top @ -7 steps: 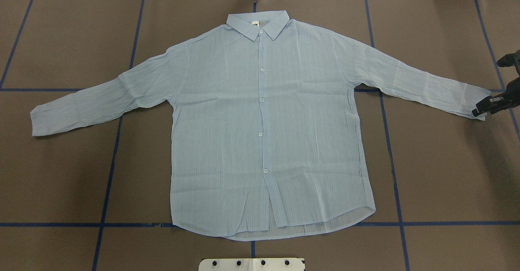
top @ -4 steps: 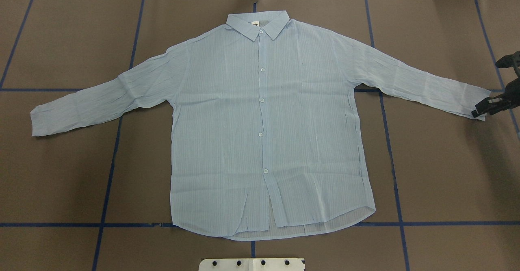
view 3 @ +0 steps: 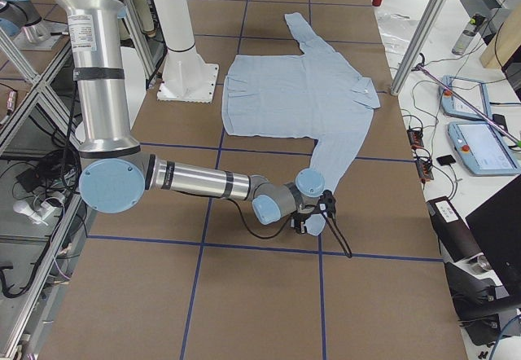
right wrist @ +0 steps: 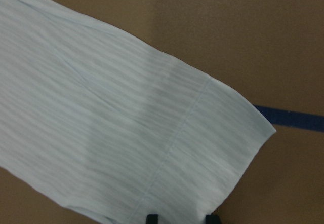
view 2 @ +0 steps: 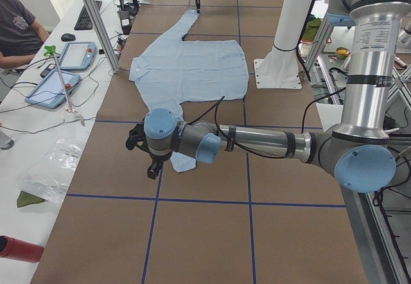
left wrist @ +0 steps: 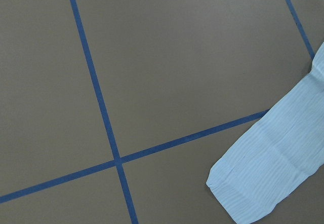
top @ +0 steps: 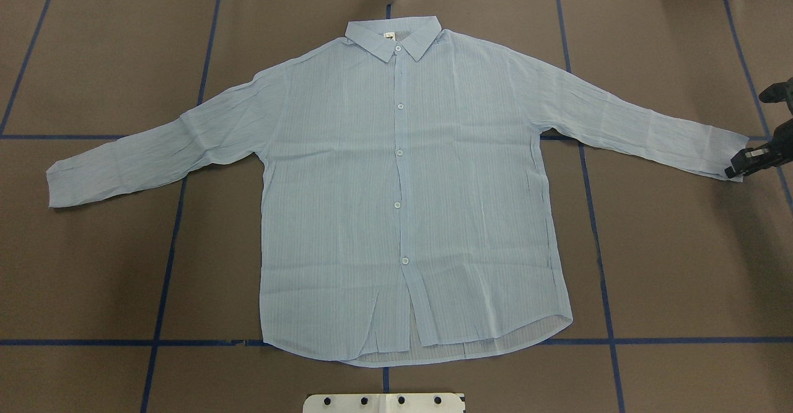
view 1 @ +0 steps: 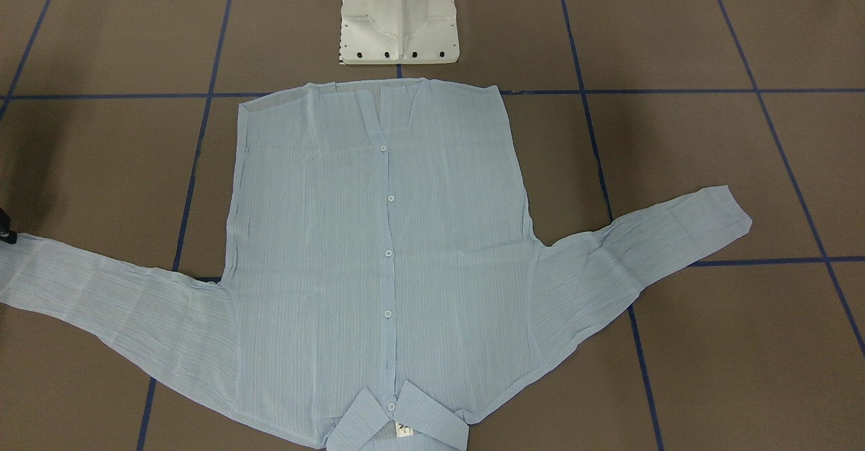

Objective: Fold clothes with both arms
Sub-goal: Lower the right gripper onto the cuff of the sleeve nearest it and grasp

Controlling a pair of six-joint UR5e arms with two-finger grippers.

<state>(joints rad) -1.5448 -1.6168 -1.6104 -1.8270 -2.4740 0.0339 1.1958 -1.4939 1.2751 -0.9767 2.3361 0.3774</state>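
Observation:
The light-blue shirt lies flat and face up on the brown table, collar far from the robot and both sleeves spread out. My right gripper is low at the cuff of the sleeve on the overhead view's right. In the right wrist view the right gripper is open, with that cuff reaching in between its fingertips. My left gripper shows only in the exterior left view, high over the table beside the other cuff; I cannot tell whether it is open or shut. The left wrist view shows that cuff and no fingers.
The white pedestal base stands at the shirt's hem side. Blue tape lines grid the table. Aluminium posts, tablets and a seated person line the operators' side.
My right gripper has closed partway at the cuff, and the cuff's lower corner has drawn in a little. The rest of the shirt has not moved.

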